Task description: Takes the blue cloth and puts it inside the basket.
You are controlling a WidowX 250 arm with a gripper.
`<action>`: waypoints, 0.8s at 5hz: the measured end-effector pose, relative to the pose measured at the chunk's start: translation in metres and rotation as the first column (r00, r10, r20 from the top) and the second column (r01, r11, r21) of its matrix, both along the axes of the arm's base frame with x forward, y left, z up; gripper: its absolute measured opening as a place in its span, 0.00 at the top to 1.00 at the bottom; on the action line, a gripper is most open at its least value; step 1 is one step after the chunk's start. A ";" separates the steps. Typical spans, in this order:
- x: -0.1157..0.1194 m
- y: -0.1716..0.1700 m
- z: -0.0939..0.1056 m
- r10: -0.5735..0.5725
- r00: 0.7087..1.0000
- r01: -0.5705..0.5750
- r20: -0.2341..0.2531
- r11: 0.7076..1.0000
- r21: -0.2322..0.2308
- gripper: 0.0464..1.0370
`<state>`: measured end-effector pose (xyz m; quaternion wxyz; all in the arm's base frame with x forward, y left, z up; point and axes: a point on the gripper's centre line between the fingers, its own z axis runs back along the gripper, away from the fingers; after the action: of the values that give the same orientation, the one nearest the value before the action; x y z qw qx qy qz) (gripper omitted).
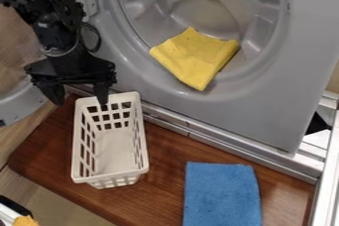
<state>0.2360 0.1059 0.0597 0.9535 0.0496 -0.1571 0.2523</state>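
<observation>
1. Step in hand, judged from the layout: before the grasp. The blue cloth (222, 195) lies outside the basket (109, 178), on the wooden board (163, 190), to the basket's right and nearer the camera, apart from it.
2. Gripper (79, 99): above the basket's far end, pointing down. Fingers spread wide, nothing between them. One fingertip is beyond the basket's far left corner, the other appears over its far rim. Contact with the rim: cannot tell.
3. Next move, as judged: carry the open gripper clear of the basket, rightward and toward the camera, lower it onto the cloth, and close on a pinch of fabric. Then lift high enough for the hanging part to pass over the basket's near rim, and release above the basket's floor.
4. Cloth, appearance: mid-blue, roughly rectangular, soft and slightly fuzzy surface, like towelling. Lies flat; the corner farthest from the basket along its upper edge is rounded. Lower part runs to the view's bottom edge.
5. Handling estimate: limp and low, so a shallow pinch may slip; a raised fold would grip better.
6. Possible confusion: a yellow cloth (195, 57) lies beyond the basket and to its right. Not the target.
</observation>
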 end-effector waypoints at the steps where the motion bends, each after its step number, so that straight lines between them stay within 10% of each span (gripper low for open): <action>1: -0.001 -0.002 -0.004 0.002 1.000 -0.002 -0.014 1.000 -0.009 0.04; 4: 0.012 -0.078 -0.012 -0.202 0.978 0.201 -0.046 0.979 -0.014 0.04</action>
<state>0.2478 0.0283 0.0479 0.9779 0.0349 -0.1374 0.1539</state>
